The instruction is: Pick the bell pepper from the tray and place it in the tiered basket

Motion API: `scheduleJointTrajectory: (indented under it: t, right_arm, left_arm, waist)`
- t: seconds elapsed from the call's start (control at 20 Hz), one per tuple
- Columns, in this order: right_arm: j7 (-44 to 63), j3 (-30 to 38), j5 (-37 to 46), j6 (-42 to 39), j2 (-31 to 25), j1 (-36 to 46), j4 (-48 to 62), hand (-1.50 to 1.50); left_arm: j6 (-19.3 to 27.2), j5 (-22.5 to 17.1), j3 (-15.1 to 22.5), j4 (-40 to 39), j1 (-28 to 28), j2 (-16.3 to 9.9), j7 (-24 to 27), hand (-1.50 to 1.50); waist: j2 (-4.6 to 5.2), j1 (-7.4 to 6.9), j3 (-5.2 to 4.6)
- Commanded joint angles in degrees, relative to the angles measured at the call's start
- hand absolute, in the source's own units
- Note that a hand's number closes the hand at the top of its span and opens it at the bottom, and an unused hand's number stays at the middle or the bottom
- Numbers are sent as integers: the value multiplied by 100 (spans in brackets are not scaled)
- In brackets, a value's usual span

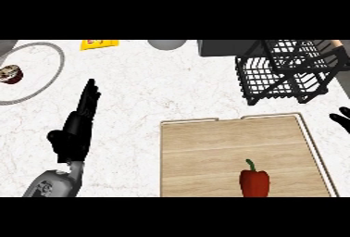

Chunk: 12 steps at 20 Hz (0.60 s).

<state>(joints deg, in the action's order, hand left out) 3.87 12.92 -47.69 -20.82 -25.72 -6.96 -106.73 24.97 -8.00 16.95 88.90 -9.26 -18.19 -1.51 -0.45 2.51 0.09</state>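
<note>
A red bell pepper (254,182) with a green stem lies on the wooden tray (205,148), near its front edge and right of centre. The black wire tiered basket (290,69) stands at the back right of the counter, beyond the tray. My left hand (77,125) is over the bare counter left of the tray, fingers straight and pointing away, holding nothing. Only fingertips of my right hand (341,117) show at the right edge, level with the tray's far corner and well apart from the pepper.
A round plate rim (48,69) curves at the back left, with a small brown cupcake (11,74) inside it. A yellow item (99,43) and a grey bowl (167,44) sit along the back edge. A dark box (222,47) stands beside the basket.
</note>
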Motion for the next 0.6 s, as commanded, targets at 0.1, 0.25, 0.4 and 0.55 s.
scheduleJointTrajectory:
  t: [0.1,0.25,0.4,0.55]
  right_arm:
    - [185,1031,332,-952,-1343,-847,-1062,-150]
    - [368,1305,1161,-1256,-1979,-953,-1605,-150]
    - [586,1575,1900,-1471,-2489,-994,-2328,-150]
    - [1155,1664,2413,-1412,-2957,-945,-3137,-150]
  left_arm:
    - [150,175,82,53,166,102,90,0]
    - [49,66,25,41,223,52,29,0]
    - [49,106,-18,23,153,21,65,0]
    - [40,140,-12,98,56,-15,-64,0]
  waist:
    - [-36,94,-22]
    - [-43,97,-32]
    - [-51,123,-35]
    - [-33,16,-40]
